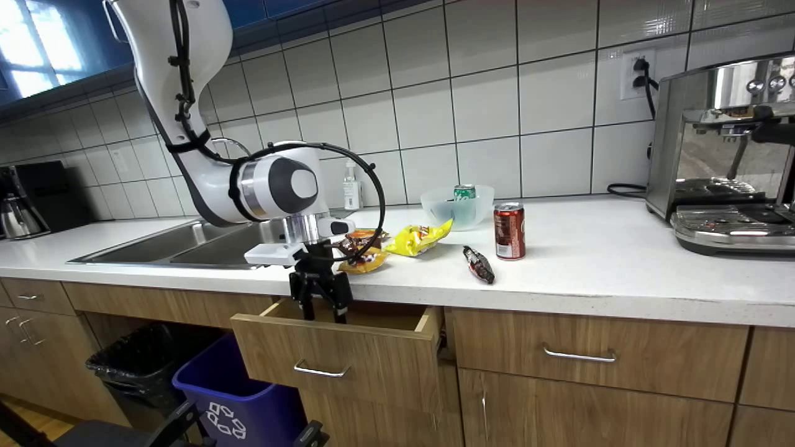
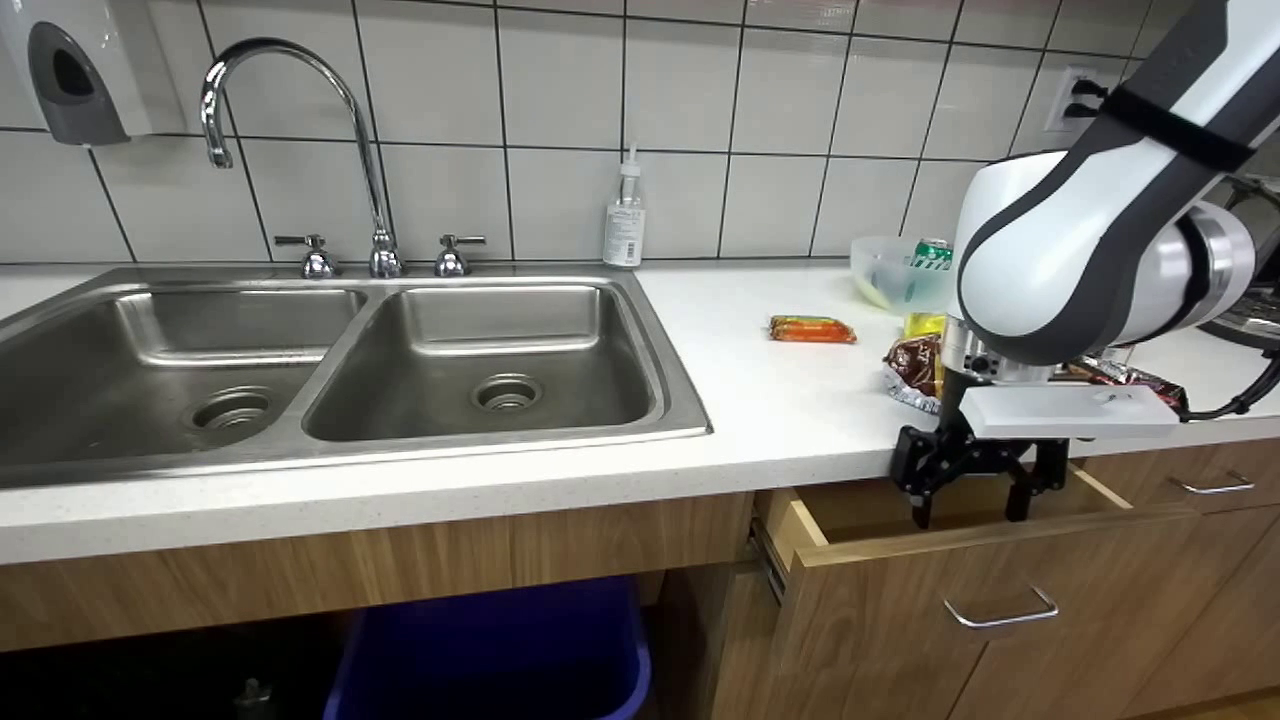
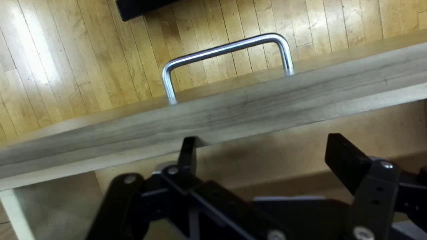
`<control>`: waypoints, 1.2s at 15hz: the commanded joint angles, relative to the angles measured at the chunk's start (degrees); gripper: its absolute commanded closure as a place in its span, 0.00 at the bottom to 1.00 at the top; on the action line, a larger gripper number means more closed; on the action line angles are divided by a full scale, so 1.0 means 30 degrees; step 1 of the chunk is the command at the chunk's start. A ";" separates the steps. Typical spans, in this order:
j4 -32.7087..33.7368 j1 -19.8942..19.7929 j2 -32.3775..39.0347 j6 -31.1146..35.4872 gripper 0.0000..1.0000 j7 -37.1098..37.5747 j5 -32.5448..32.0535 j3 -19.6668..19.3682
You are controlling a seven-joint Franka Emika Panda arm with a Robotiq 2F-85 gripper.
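Status: the brown wood-grain drawer [image 1: 366, 354] stands pulled out from under the white, smooth countertop [image 2: 770, 400]; opening is judged only partial, though the full slide travel cannot be told. Closure is not done. The black, articulated two-finger gripper [image 2: 969, 513] points downward within the drawer opening, behind the flat, rectangular wood-grain front panel [image 3: 233, 108]. The black, blocky fingers [image 3: 188, 155] are spread wide with nothing visible between them; no grip is established on any part. In the wrist view, one fingertip lies just beside or against the inner edge of the front panel; contact cannot be confirmed. Materials: the drawer box is pale, fine-grained wood with straight walls. The polished metal bow handle [image 3: 223, 50], a round bar with curved corners, projects from the outer face, apart from the fingers. On the countertop are a crumpled, glossy yellow snack bag [image 1: 422, 239], a rigid, cylindrical red can [image 1: 509, 230] and a translucent, rounded bowl [image 1: 435, 208] containing a green metal can [image 1: 464, 192]. The stainless-steel double sink [image 2: 685, 420] has round-cornered basins. A tapered blue plastic bin [image 1: 267, 410] occupies the bay next to the drawer.
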 commanded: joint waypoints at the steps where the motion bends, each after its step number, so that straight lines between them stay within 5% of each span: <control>1: -0.0988 0.0420 -0.1362 -0.1054 0.00 0.0868 0.0155 -0.0076; 18: -0.4016 0.0566 -0.3423 -0.1514 0.00 0.2113 0.0291 0.0102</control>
